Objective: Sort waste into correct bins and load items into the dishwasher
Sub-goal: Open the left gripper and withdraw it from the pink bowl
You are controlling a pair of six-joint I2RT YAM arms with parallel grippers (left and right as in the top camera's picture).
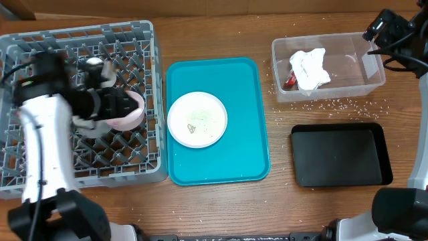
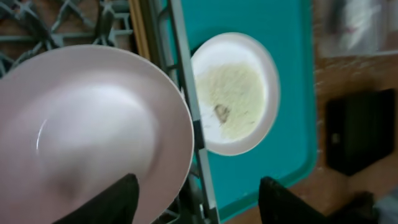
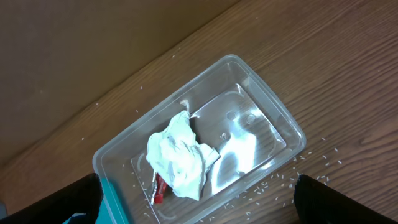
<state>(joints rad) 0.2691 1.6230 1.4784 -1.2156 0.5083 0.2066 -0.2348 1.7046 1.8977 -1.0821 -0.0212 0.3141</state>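
Left gripper (image 2: 196, 180) is seen with jaws apart; the smooth round pale pink bowl (image 2: 93, 130) lies just below it in the grey lattice rack (image 2: 81, 18) (lower rim cut off). Right gripper (image 3: 199, 199), spread wide, is held above the clear tub (image 3: 249, 137).

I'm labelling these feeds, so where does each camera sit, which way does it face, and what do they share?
Overhead: above the table, facing down; left arm and right arm show.
Left wrist: over the grey plastic lattice rack, facing down at a pale round bowl; left tool shows.
Right wrist: over the clear rectangular plastic tub, facing down; right tool shows.
Shared: overhead and left wrist show the white round plate.
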